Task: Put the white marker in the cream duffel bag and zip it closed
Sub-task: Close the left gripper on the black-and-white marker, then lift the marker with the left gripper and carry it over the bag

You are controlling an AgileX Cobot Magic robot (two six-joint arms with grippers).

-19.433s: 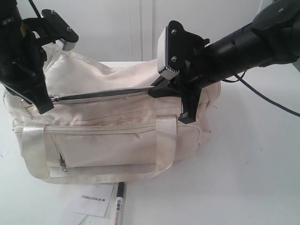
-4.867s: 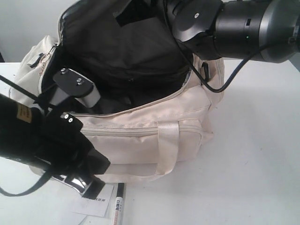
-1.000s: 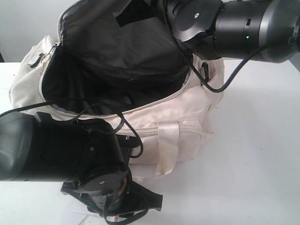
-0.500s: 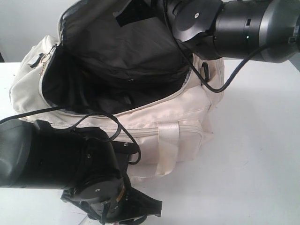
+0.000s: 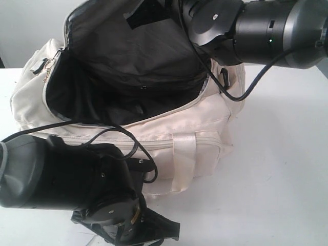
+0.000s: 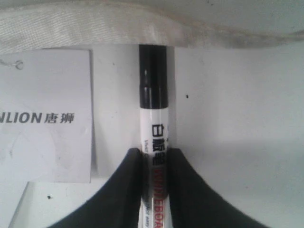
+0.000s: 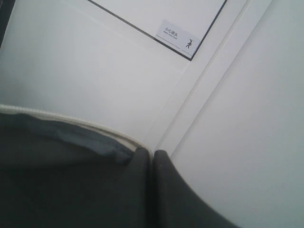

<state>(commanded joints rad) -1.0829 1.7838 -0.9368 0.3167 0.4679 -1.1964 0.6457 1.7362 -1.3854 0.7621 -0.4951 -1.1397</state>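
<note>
The cream duffel bag [image 5: 205, 128] lies on the white table with its top flap [image 5: 133, 51] lifted, black lining showing. My right gripper [image 7: 152, 154] is shut on the flap's edge [image 7: 71, 126] and holds it up. The white marker [image 6: 156, 128] lies on the table in front of the bag, its dark cap [image 6: 153, 76] touching the bag's bottom seam [image 6: 95, 28]. My left gripper [image 6: 156, 154] is shut on the marker's barrel, one finger pressed to each side. In the exterior view the left arm [image 5: 66, 174] hides the marker.
A white "TONLION" paper card [image 6: 45, 114] lies flat beside the marker. The right arm [image 5: 256, 31] hangs over the bag's far right end. Bare white table [image 5: 287, 179] stretches to the right of the bag.
The left arm has sunk slightly in front of the bag. The right arm and the raised flap have moved up.
</note>
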